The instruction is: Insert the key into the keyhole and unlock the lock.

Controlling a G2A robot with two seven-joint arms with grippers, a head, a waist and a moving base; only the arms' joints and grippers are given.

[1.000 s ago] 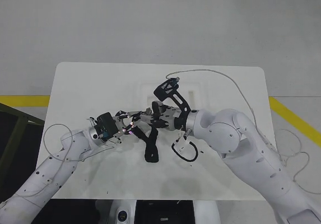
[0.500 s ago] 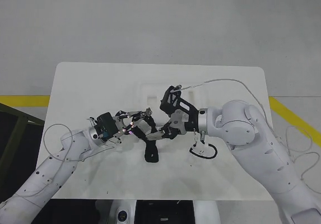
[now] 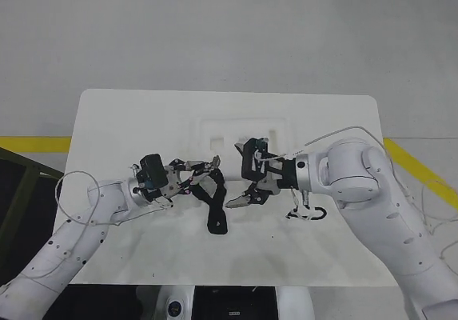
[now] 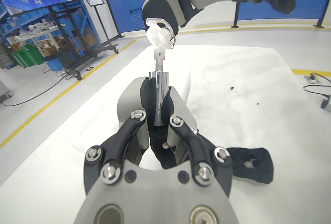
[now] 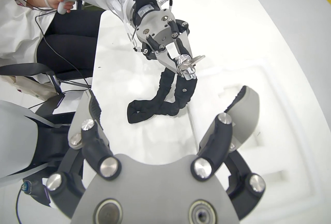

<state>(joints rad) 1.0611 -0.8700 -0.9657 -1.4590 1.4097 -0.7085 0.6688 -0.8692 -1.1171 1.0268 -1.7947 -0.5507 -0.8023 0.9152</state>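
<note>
White matte tabletop (image 3: 133,120), left gripper (image 4: 156,95) clamped on chrome cylindrical lock (image 4: 159,80), textured silver key (image 4: 159,36) inserted, black fabric-sleeved cable (image 5: 155,106) looped, right gripper (image 5: 166,98) spread wide.

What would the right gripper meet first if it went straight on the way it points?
Probably the key standing in the lock that the left gripper holds; depth is unclear.

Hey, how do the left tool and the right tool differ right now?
The left tool is shut on the lock cylinder, with the key standing in its keyhole; the right tool is open and holds nothing. The left tool sits right below the key, while the right tool is apart from both key and lock cylinder. Both are above the white table.
</note>
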